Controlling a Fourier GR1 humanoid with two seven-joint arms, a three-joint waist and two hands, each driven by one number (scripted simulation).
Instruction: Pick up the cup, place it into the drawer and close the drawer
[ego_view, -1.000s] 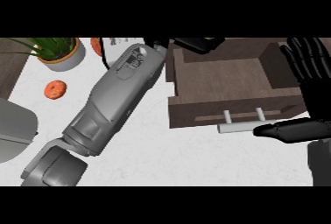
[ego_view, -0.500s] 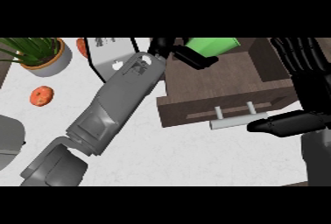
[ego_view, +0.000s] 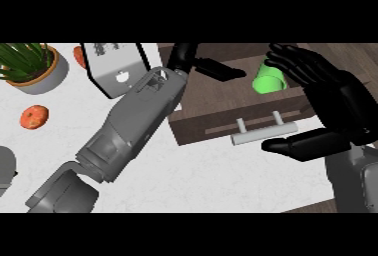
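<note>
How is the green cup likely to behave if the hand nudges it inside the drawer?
The green cup looks round-sided and appears to lie tilted, so it would probably roll. It seems rigid and light. The drawer walls would likely stop it.

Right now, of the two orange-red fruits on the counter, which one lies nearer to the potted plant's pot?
The fruit at the top, just right of the potted plant and partly cut off. The other fruit lies apart, lower on the counter.

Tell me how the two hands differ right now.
The left hand reaches over the drawer beside the green cup, fingers extended. The right hand stands larger in view at the drawer's right, thumb by the handle. Neither holds the cup; both are black.
</note>
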